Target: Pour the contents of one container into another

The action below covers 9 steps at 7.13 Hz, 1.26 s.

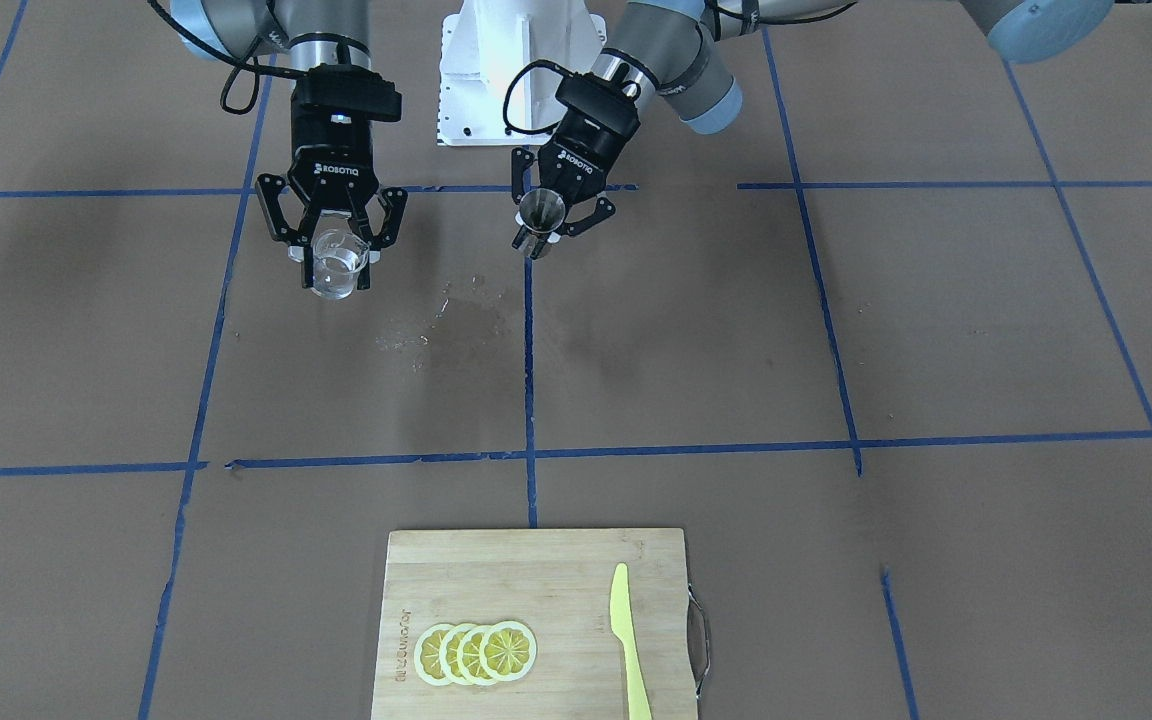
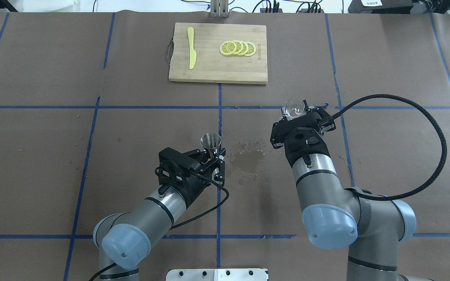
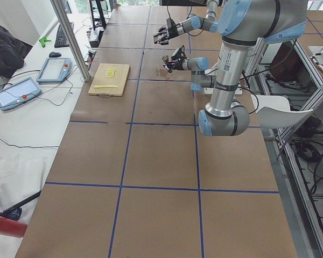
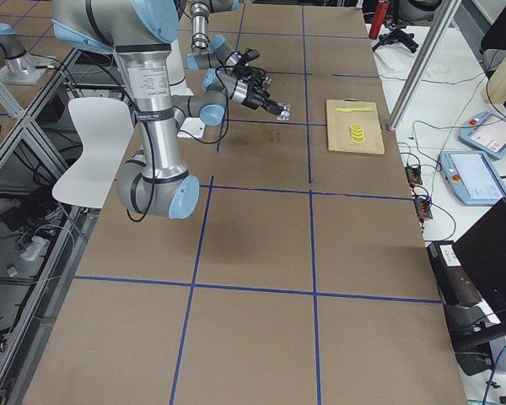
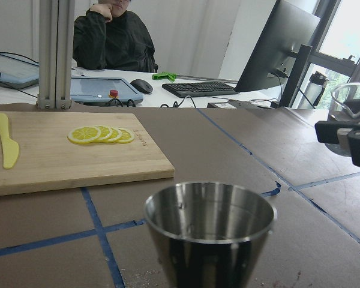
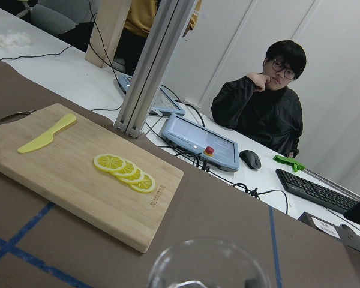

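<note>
Steel jigger (image 1: 542,212): upright, mouth up, gripped low on its body by the left pincer (image 2: 212,155), fingers closed onto the metal. It is held off the counter (image 1: 936,330), near the blue tape line that runs down the middle. The left wrist view shows the bowl's inside as shiny; whether it holds any liquid cannot be told.

Clear glass tumbler (image 2: 294,107): in the right pincer (image 1: 338,275), fingers pressed against its sides, also held above the counter. It sits at the tip of the right arm, on the far side of the middle line from the jigger. The two vessels are well apart, not touching.

Counter: brown paper cover, gridded with blue tape. A dark wet patch (image 1: 456,320) with scattered droplets lies on the paper between the two arms.

Far edge, away from the robot: wooden cutting board (image 1: 536,560) with a metal handle at one end. On it lie four overlapping lemon slices (image 1: 476,652) and a yellow-green plastic knife (image 1: 626,640), apart from each other.
</note>
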Tool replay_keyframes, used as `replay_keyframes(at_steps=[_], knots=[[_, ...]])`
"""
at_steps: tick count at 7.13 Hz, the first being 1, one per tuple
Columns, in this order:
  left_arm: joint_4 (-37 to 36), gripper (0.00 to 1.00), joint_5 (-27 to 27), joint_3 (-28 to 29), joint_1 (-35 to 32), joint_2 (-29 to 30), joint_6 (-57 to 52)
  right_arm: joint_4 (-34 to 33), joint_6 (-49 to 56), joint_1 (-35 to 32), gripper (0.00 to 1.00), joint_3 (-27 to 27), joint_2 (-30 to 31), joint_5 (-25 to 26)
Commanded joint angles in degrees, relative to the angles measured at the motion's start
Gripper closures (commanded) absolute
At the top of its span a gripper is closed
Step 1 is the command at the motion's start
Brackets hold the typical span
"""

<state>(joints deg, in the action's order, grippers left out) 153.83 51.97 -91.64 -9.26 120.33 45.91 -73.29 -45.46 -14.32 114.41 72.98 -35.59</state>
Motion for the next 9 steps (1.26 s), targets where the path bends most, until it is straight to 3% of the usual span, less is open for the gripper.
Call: replay_keyframes(at_steps=[1, 3, 6, 9], knots=[[0.50, 1.00, 0.06, 0.67, 0.38, 0.70, -0.12, 0.07, 3.01, -0.09, 1.00, -0.24, -1.44, -0.18], [1.55, 1.00, 1.80, 0.50, 0.38, 0.78, -0.38, -0.01, 6.42, -1.05, 1.00, -0.24, -3.62, -3.07], [1.64, 1.00, 2.96, 5.04, 0.47, 5.16, -1.44, 0.16, 14.00, -0.97, 1.00, 0.46, -5.92, -3.08], [1.64, 1.00, 2.96, 6.12, 0.47, 5.88, -1.53, 0.16, 22.08, -1.14, 1.00, 1.78, -5.92, -2.47]])
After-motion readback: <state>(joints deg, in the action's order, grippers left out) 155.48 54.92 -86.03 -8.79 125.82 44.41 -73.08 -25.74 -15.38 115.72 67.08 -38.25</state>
